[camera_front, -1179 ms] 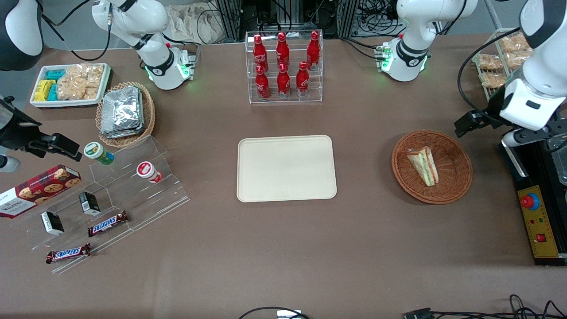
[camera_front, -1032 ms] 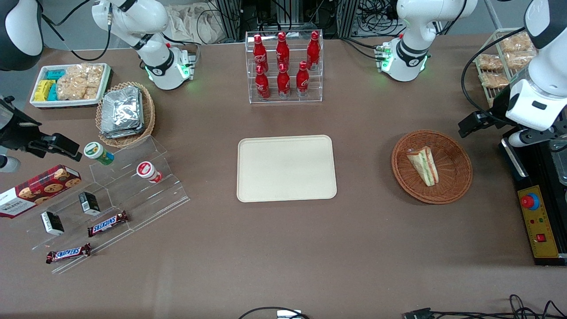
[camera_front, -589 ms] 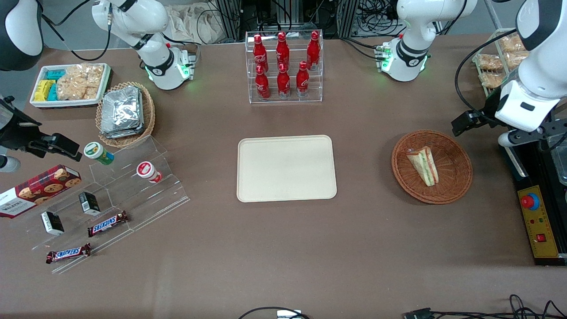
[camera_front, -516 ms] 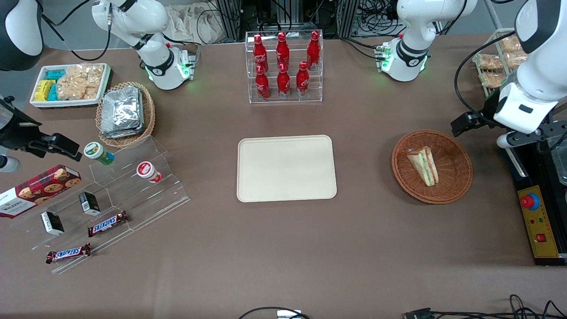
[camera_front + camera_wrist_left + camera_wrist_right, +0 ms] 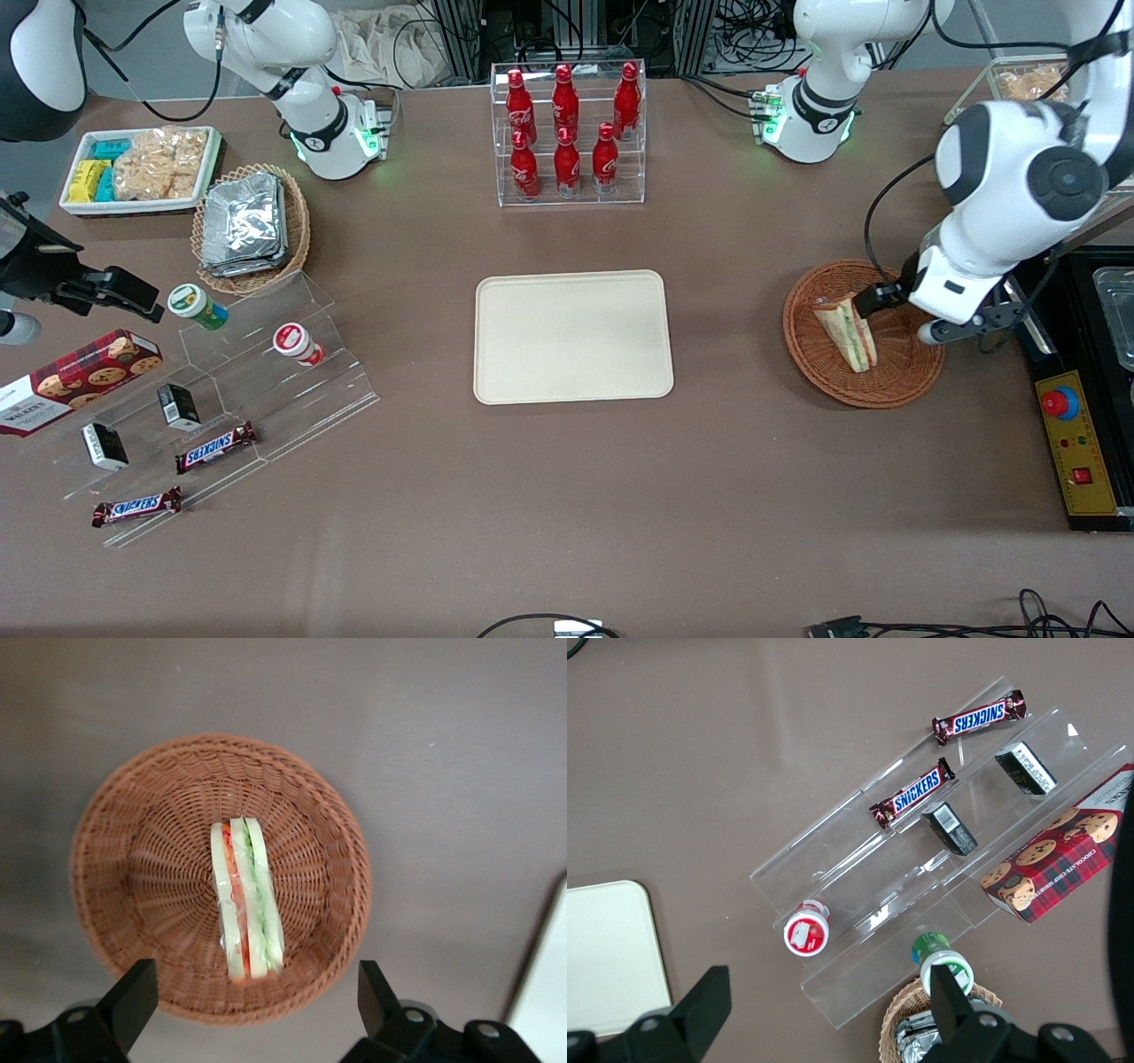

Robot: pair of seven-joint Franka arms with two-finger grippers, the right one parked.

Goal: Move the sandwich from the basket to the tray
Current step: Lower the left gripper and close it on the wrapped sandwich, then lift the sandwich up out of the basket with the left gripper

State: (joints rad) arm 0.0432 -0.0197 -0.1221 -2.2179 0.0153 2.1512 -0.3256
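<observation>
My gripper hangs spread wide and empty above the basket, fingers clear of the sandwich. The sandwich lies in the basket's middle, wrap on, no label readable. Front view, right side: my arm bends down over the basket; the tray sits mid-frame, well apart. Lower left, two bars read "SNICKERS".
</observation>
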